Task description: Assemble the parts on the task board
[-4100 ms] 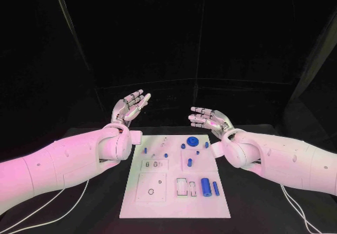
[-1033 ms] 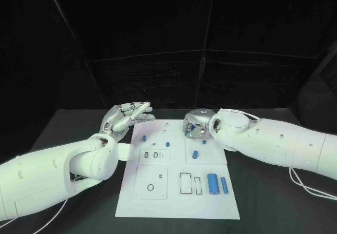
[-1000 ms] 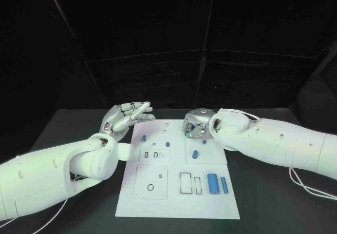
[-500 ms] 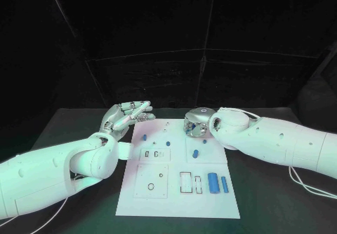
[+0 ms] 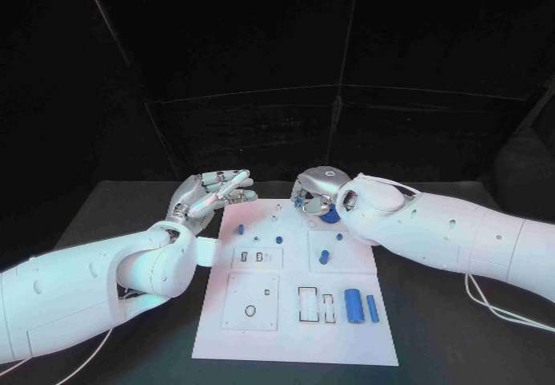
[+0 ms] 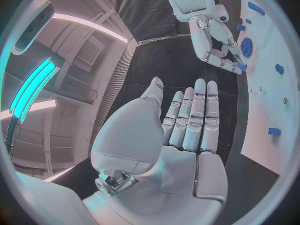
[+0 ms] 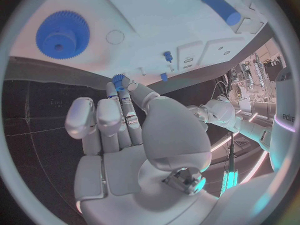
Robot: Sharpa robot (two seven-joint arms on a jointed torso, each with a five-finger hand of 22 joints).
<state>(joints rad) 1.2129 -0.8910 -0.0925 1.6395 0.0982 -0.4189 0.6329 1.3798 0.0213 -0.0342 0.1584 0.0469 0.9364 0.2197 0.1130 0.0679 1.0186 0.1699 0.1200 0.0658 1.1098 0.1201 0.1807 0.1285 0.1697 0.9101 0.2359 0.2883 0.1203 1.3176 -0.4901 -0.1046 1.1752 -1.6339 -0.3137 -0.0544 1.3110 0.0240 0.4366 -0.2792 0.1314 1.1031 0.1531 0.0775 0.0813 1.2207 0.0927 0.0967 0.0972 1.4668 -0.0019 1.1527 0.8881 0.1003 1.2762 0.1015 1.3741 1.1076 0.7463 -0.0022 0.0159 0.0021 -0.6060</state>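
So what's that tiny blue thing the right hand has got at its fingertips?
It is a small blue gear, toothed round its rim and plastic-looking, pinched at the fingertips of the right hand. It hangs clear above the far end of the white task board, near a much larger blue gear lying flat there.

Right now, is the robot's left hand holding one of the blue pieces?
No, the left hand is held open with nothing in it, its fingers straight, off the task board.
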